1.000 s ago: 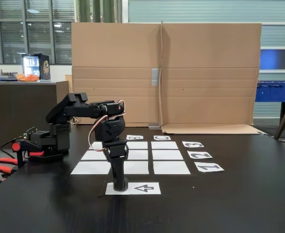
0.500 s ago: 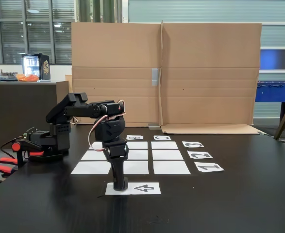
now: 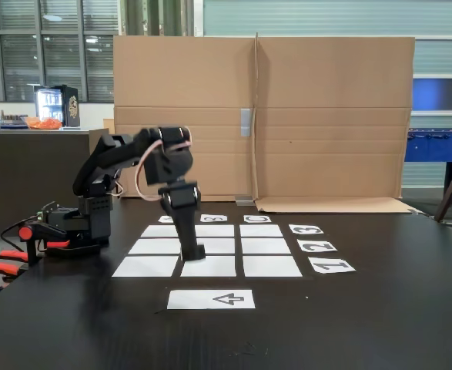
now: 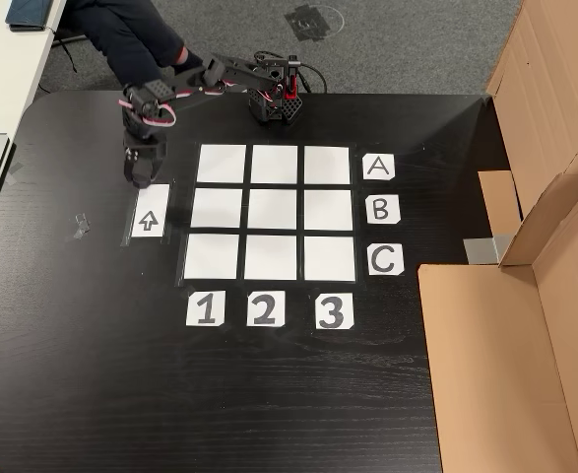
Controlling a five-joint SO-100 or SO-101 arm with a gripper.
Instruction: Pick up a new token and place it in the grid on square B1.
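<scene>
My black gripper [image 3: 194, 251] hangs raised, fingers pointing down, and looks shut on a small dark token [image 3: 195, 253] that blends with the fingertips. In the other view the gripper [image 4: 137, 177] sits just beyond the far end of the arrow sheet [image 4: 149, 211], left of the grid [image 4: 274, 158]. Square B1 [image 4: 213, 208] is bare white paper, the middle cell of the column nearest the arrow sheet. In the fixed view square B1 [image 3: 210, 267] is the front middle cell, just right of and below the fingertips. The arrow sheet [image 3: 211, 299] has nothing on it.
The arm's base [image 3: 75, 225] is clamped at the table's left edge with red clamps [image 3: 10, 258]. Letter and number labels [image 4: 381, 208] edge the grid. Cardboard [image 3: 326, 116] stands behind the table and lies over its corner [image 4: 505, 335]. A person's leg [image 4: 131, 39] is near the base.
The gripper was down on the arrow sheet's left end. It has risen straight up, leaving the sheet bare.
</scene>
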